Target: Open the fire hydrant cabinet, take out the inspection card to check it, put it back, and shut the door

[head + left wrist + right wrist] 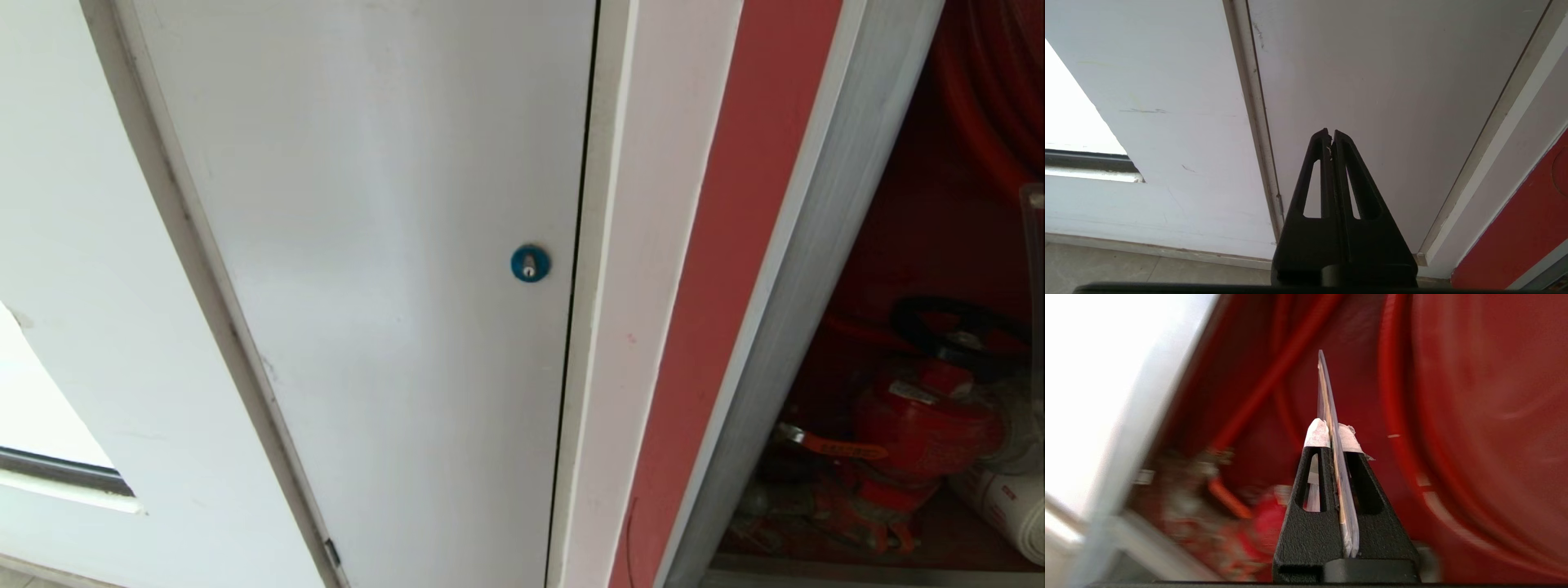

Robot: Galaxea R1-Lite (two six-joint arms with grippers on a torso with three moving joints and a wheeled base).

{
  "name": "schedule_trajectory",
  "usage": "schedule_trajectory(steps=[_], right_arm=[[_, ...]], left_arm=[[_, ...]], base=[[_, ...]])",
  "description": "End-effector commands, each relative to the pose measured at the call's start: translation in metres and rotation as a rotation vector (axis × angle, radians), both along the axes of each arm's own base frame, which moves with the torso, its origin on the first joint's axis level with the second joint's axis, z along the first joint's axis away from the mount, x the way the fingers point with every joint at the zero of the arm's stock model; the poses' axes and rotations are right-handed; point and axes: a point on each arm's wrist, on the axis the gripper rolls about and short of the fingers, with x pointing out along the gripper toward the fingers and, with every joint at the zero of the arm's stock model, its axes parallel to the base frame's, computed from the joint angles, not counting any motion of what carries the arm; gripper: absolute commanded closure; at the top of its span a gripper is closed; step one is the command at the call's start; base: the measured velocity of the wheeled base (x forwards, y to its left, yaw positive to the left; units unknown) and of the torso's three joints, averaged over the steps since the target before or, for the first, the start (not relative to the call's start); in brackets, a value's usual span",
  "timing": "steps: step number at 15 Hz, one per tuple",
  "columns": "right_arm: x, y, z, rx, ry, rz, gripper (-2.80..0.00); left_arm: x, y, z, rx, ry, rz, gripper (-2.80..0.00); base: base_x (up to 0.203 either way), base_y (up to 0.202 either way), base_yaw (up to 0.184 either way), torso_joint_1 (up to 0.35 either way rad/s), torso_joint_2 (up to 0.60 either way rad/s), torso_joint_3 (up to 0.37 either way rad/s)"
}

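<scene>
— Status of the right gripper (1333,435)?

— Clamped on the thin pale inspection card (1327,396), seen edge-on between its taped fingertips (1316,435). It holds the card inside the open silver-framed fire hydrant cabinet (804,269), before the red hose reel (1474,416); the wrist picture is smeared.

— The cabinet's contents?

— Red valve (922,425) low down, white rolled hose (1008,498) just beside it. A clear edge at the head view's right border may be the card; I cannot tell.

— The left gripper (1331,134)?

— Fingers pressed together, holding nothing, facing the plain pale grey panel (392,245) with the blue round lock (530,263).
</scene>
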Motion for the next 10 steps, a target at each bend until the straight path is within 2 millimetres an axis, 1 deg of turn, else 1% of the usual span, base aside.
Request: schedule_trajectory(steps=[1, 3, 8, 9, 10], right_arm=[[-0.0024, -0.0022, 0.0058, -0.083, -0.036, -0.005, 0.00], [-0.0024, -0.0023, 0.0117, -0.168, -0.066, -0.005, 0.00], [-0.0003, -0.0019, 0.0151, -0.367, -0.094, -0.051, 0.00], [0.0000, -0.0019, 0.0152, -0.382, -0.094, -0.058, 0.00], [0.0005, -0.0018, 0.0152, -0.439, -0.098, -0.070, 0.00]], left_arm=[[0.0001, 0.0000, 0.0000, 0.001, 0.001, 0.001, 0.00], [0.0001, 0.0000, 0.0000, 0.001, 0.001, 0.001, 0.00], [0.0001, 0.0000, 0.0000, 0.001, 0.001, 0.000, 0.00], [0.0001, 0.0000, 0.0000, 0.001, 0.001, 0.001, 0.00], [0.0001, 0.0000, 0.0000, 0.001, 0.001, -0.001, 0.00]], base=[[0.000, 0.000, 0.000, 0.000, 0.00, 0.000], [0.000, 0.000, 0.000, 0.000, 0.00, 0.000], [0.000, 0.000, 0.000, 0.000, 0.00, 0.000], [0.000, 0.000, 0.000, 0.000, 0.00, 0.000], [0.000, 0.000, 0.000, 0.000, 0.00, 0.000]])
